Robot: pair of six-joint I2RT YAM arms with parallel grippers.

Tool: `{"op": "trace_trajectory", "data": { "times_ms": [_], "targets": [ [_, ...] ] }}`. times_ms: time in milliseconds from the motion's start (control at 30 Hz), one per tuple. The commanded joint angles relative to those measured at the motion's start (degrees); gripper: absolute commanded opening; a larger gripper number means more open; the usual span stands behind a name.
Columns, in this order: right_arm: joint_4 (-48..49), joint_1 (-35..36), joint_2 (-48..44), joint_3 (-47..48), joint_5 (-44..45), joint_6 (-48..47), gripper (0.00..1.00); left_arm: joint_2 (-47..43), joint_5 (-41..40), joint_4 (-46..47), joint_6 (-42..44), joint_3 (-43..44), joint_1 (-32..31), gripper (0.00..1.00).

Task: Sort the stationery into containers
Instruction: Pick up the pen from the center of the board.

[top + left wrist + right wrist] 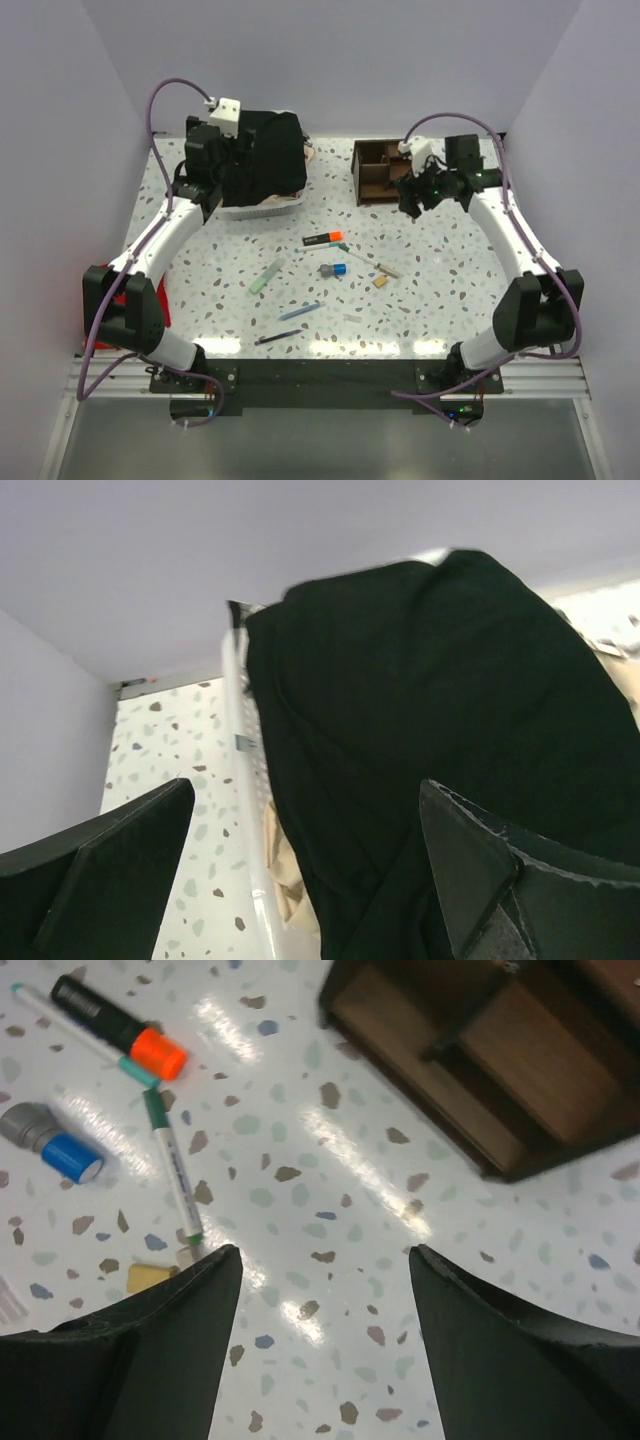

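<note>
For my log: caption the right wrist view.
Open right gripper over speckled table, dark brown wooden organiser and orange-capped black marker ahead.

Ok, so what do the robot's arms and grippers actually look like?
Both arms match: the left arm and right arm have white rounded links and blocky black joints. A purple cable loops alongside each, and a small white box sits at each wrist. The fingers are plain black wedges.

Black cloth (268,155) (draped) — over white basket (262,209)
</note>
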Motion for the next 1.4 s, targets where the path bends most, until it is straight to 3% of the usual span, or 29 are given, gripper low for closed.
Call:
{"op": "trace_trajectory", "data": {
  "times_ms": [0, 100, 300, 633, 867, 1100, 1200, 1267, 1367],
  "targets": [
    [0.1, 3.9, 4.7, -2.3, -10.0, -10.1, 0.69, -3.4, 12.6, -7.0, 5.5, 0.7, -0.5, 1.0],
    [1.7, 8.8, 8.0, -0.7, -10.8, -13.5, 0.65, -3.3, 13.1, -11.4, 3.3, 2.3, -0.7, 1.0],
    [3.5, 14.1, 15.8, 3.9, -12.3, -17.8, 0.6, -6.8, 8.8, -10.4, 2.7, -1.6, -0.7, 1.0],
    [5.5, 18.6, 27.5, 11.4, -11.4, -18.4, 0.57, -9.8, 3.4, -9.4, 5.8, -3.5, -0.6, 1.0],
    [2.2, 18.7, 33.7, 18.4, -10.5, -20.0, 0.57, -10.9, 2.7, -9.8, 5.9, -4.3, -0.7, 1.0],
    [-7.2, 19.5, 36.7, 22.5, -11.7, -28.5, 0.57, -11.1, 2.0, -9.3, 5.9, -5.6, -0.5, 1.0],
    [-9.6, 19.7, 36.9, 22.7, -12.2, -30.1, 0.58, -10.9, 5.5, -11.5, 7.2, -5.4, -0.5, 1.0],
    [-10.1, 19.8, 36.5, 22.5, -12.1, -30.0, 0.57, -11.1, 18.6, -13.9, 9.9, -4.9, -0.8, 0.98],
    [-4.3, 18.9, 32.4, 18.4, -11.3, -24.2, 0.56, -10.2, 28.8, -18.5, 15.3, -3.6, -3.1, 0.98]
  ]
}}
